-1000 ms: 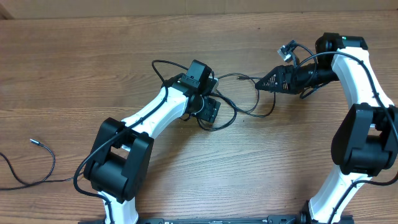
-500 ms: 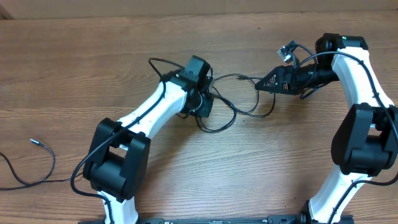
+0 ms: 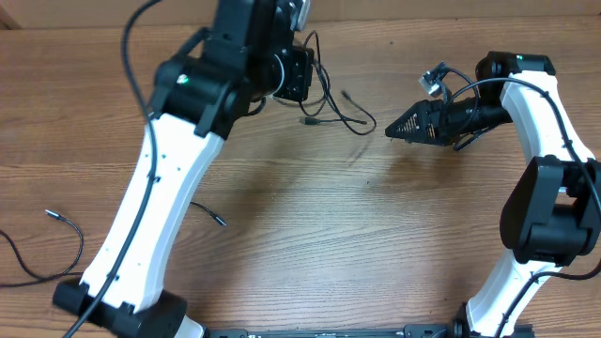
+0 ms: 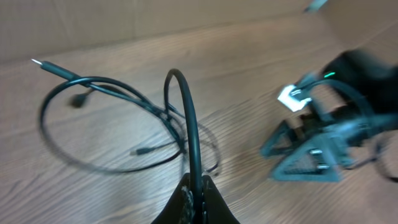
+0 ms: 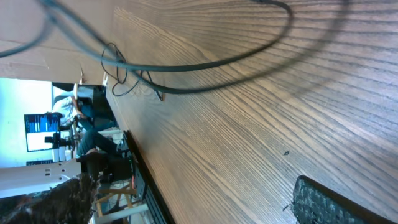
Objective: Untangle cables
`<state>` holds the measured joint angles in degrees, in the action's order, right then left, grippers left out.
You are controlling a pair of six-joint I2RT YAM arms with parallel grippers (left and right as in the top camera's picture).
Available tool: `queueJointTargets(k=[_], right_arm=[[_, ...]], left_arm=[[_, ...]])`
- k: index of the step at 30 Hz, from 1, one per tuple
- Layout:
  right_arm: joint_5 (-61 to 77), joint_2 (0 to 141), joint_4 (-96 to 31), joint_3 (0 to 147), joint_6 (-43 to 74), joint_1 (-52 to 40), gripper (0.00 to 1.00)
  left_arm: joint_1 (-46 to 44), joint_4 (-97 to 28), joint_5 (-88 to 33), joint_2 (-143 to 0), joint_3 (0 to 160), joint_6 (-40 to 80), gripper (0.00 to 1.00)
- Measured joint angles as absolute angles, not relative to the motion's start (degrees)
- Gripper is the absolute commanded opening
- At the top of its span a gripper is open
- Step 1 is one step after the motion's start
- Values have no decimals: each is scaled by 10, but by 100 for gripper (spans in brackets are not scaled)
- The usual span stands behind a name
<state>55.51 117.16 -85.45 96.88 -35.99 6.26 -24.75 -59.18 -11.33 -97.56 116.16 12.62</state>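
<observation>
Hoists, since a second ago, the tangle of thin black plug-ended cables (image 3: pixel 329 101) off the brown wooden table (image 3: pixel 310 244) toward its far edge, left pincer (image 4: pixel 196 186) clenched on one strand, likely so loops hang loose, right pincer (image 3: pixel 392 129) spread wide, empty, nearby.

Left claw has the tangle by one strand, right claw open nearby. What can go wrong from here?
1. The left claw is shut on a single strand of the cables; pulling on it may tighten the knot instead of loosening it.
2. That strand is thin and could slip out, dropping the bundle.
3. Loose loops hang close to the open right claw and might snag on it.
</observation>
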Motion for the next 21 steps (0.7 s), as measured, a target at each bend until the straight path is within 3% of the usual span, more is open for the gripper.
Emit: queueJointTargets(k=[12,21], right_arm=[[560,1169,-827,969,-305,54,100],[514,1086,-772,969,-298,-29,97]], left_arm=[[-248,-618,-125,-960,1170,136,4],[-248,-641,-145,-960,1170,135,4]])
